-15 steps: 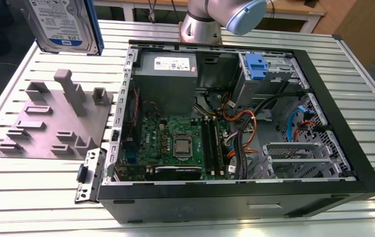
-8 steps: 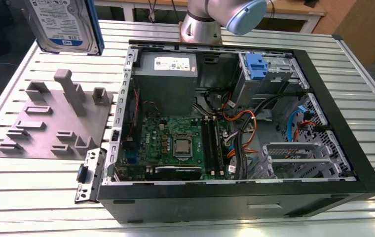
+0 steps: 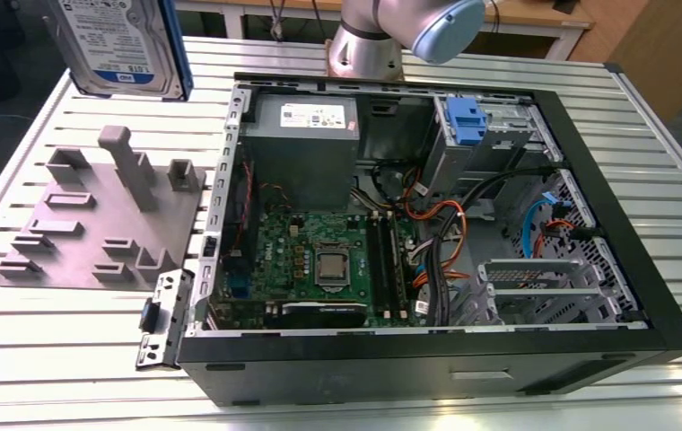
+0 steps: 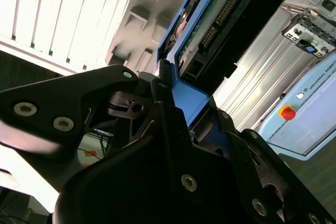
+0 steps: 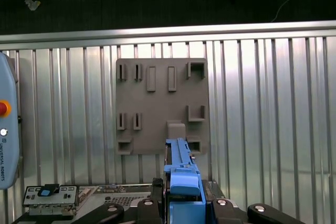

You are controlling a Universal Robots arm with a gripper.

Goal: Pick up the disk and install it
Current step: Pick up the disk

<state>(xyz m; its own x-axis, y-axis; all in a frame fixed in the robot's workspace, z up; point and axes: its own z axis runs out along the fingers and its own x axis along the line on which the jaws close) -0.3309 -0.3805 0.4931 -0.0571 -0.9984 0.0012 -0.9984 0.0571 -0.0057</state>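
One disk (image 3: 119, 40) is in play. In the exterior view it hangs in the air at about 10 o'clock from the single open computer case (image 3: 628, 269), clear of the slatted worktop (image 3: 65, 359). It is nearly upright, with its white-and-blue label facing the camera.

One end effector (image 4: 190, 109) has the disk. In the second wrist view its black fingers (image 4: 163, 95) are closed on either side of the carrier's blue end, with the drive's green circuit side running away from them. In the first wrist view the disk is seen edge-on, with its blue end between the fingers. The one grey fixture plate (image 5: 157, 103) lies flat on the worktop beyond it.

In the exterior view that plate sits at 9 o'clock from the case, just beside its wall. Inside the case there are one grey power supply box (image 3: 305, 135) at 11 o'clock, one blue-tabbed carrier (image 3: 467, 121) at 1 o'clock, and one motherboard (image 3: 323, 260) at about 7 o'clock.

The single arm (image 3: 407, 27) has its base column standing on the worktop at 12 o'clock, just past the case's far wall. A blue-capped joint sits above the column.
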